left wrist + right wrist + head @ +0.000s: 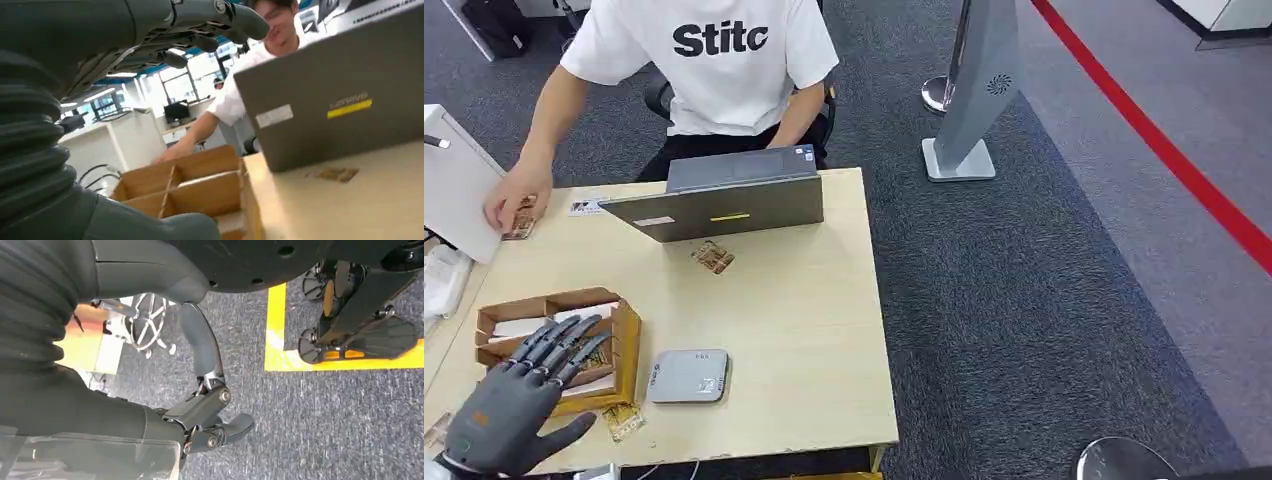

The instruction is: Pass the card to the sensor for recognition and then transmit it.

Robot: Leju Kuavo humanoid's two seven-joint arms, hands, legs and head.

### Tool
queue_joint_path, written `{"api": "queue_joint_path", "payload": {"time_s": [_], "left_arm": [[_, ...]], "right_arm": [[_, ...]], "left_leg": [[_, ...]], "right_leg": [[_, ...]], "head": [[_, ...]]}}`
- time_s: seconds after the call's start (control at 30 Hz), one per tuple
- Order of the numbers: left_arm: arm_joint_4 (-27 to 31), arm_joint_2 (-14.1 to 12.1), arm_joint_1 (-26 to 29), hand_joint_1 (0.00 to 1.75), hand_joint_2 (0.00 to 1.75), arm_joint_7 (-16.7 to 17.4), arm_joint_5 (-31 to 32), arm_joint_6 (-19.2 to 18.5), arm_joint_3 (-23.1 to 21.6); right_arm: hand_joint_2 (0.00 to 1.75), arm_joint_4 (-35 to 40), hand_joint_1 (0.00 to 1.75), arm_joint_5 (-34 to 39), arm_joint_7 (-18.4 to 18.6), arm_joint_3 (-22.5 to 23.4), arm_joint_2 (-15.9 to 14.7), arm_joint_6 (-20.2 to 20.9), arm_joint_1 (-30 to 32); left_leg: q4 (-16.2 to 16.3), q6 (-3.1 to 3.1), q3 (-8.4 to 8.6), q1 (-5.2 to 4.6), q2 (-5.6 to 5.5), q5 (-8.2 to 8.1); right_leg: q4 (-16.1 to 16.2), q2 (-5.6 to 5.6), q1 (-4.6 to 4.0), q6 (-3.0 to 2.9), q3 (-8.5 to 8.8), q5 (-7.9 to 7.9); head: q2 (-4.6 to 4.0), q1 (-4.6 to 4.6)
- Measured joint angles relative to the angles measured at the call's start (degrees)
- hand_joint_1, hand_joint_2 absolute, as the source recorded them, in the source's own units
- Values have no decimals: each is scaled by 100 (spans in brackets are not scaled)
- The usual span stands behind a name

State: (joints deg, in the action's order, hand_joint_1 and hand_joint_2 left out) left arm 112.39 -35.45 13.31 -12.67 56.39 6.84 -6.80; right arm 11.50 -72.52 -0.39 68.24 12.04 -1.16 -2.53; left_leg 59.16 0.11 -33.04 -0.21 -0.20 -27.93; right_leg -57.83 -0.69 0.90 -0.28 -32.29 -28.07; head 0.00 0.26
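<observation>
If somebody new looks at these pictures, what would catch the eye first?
Probably the grey left hand, fingers spread, hovering over the divided cardboard box at the table's near left corner. Next, the person in a white shirt sitting behind the half-open laptop at the far edge, one hand on a card. A flat grey sensor lies beside the box.

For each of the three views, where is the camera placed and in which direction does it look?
Head view: high on the body, looking down at the table; left hand shows.
Left wrist view: behind the left hand, low over the table, facing the laptop.
Right wrist view: hanging, facing carpet; right hand shows.
Head and left wrist views share the laptop and cardboard box.
</observation>
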Motion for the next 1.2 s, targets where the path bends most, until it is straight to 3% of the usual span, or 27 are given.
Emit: {"api": "queue_joint_path", "payload": {"time_s": [0.13, 0.33, 0.57, 0.8, 1.03, 1.2], "left_arm": [[77, -219, 505, 0, 175, 280, 83, 41, 389], [131, -282, 1214, 0, 175, 406, 26, -31, 918], [171, -306, 1511, 0, 175, 428, 43, -33, 1176], [194, -319, 1936, 0, 175, 887, 402, 2, 1444], [164, -218, 1961, 0, 175, 933, 284, -118, 1639], [-157, 15, 1581, 0, 175, 924, 472, -129, 1639]], "right_arm": [[175, 13, 0, -55, -236, 0, -4, 90, -18], [175, 13, 0, -37, -288, -2, -4, 118, -42], [175, 13, 0, -35, -291, 0, -4, 120, -51], [175, 22, 0, -94, -286, -2, -103, 286, -11], [175, 33, 0, -98, -336, -2, -129, 345, -11], [175, 33, 0, -77, -354, -4, -129, 361, -16]], "left_leg": [[-1, -1, 0, 9, 1, 0], [0, -1, 3, 9, -1, 0], [0, -1, 0, 9, -15, 1], [0, -1, 1, 11, -17, 0], [0, -1, 1, 12, -17, 0], [0, -3, 1, 12, -27, 3]], "right_leg": [[0, 0, -7, -2, 4, 1], [1, 2, -8, -2, 4, 1], [1, 19, -8, -2, 8, 1], [2, 21, -8, -2, 8, 0], [2, 22, -8, -3, 9, 1], [2, 34, -8, -3, 13, 1]], "head": [[-2, 2], [-2, -2], [0, -2], [-2, 2], [-2, 2], [-2, 0]]}}
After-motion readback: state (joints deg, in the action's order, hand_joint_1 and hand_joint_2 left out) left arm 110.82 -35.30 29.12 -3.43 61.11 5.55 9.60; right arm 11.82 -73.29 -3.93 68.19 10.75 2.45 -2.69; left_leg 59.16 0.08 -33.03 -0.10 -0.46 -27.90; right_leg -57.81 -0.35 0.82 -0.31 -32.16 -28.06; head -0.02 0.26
